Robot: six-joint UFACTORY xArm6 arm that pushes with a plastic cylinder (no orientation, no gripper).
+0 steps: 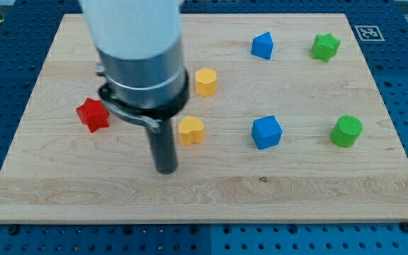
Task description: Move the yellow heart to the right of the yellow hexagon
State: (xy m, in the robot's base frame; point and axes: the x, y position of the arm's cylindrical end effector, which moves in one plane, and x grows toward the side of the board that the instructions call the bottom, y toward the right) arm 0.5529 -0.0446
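The yellow heart [190, 131] was seen lying on the wooden tabletop [211, 191], directly below the yellow hexagon [205, 82] in the view and apart from it. My tip [165, 170] was placed just to the view's left of the heart and slightly lower; whether they touched could not be told. No fingers were carried by the rod, so nothing was held. A red star [93, 115] was seen at the view's left, two blue blocks [266, 132] [262, 45] toward the right, with a green star [325, 47] and a green cylinder [346, 132] beyond them.
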